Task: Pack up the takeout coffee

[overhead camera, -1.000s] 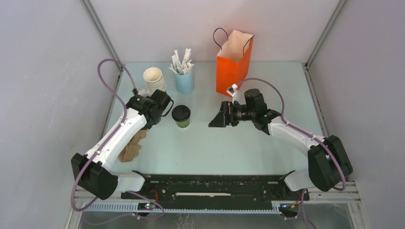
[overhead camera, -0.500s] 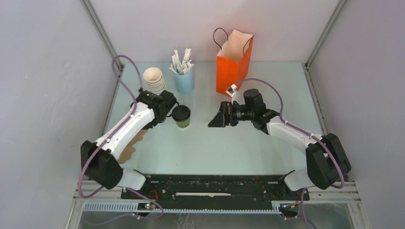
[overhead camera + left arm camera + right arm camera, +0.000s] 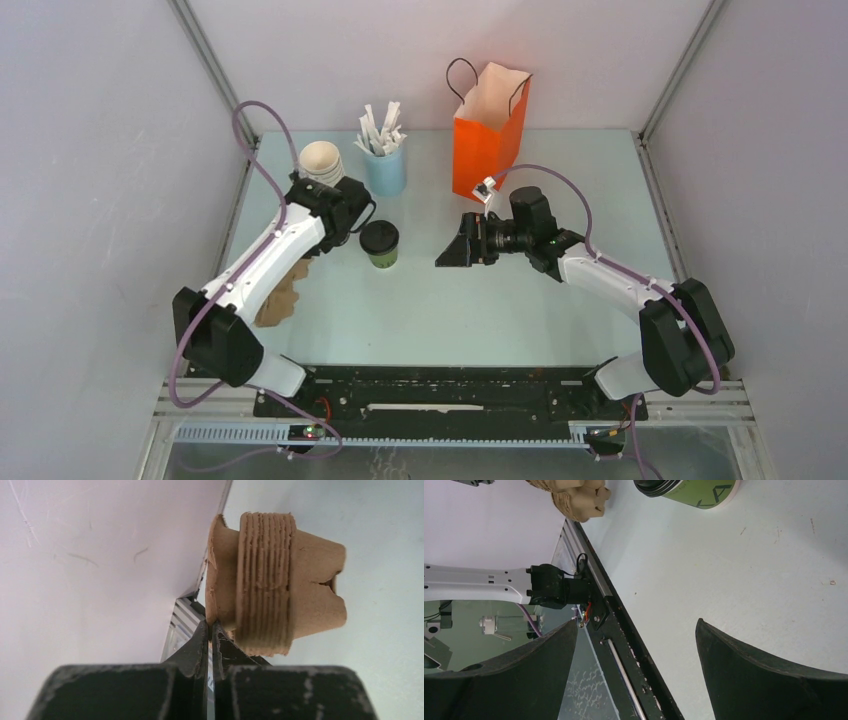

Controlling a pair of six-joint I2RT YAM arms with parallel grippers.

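Note:
The takeout coffee, a small green cup with a black lid, stands upright on the table; the right wrist view catches it at the top edge. My left gripper is shut on the thin edge flange of a brown pulp cup carrier, which tilts off the table at the left wall, left of the coffee. In the top view the left wrist hides those fingers. My right gripper stands wide open and empty, a short way right of the coffee, its fingers facing it.
An orange paper bag with black handles stands open at the back centre. A stack of cream cups and a light blue cup of white sticks stand at the back left, just behind the left wrist. The left wall is close.
The left arm has swung farther back toward the stacked cups, carrying the carrier a little up and away from the near edge. The right arm and coffee have not moved.

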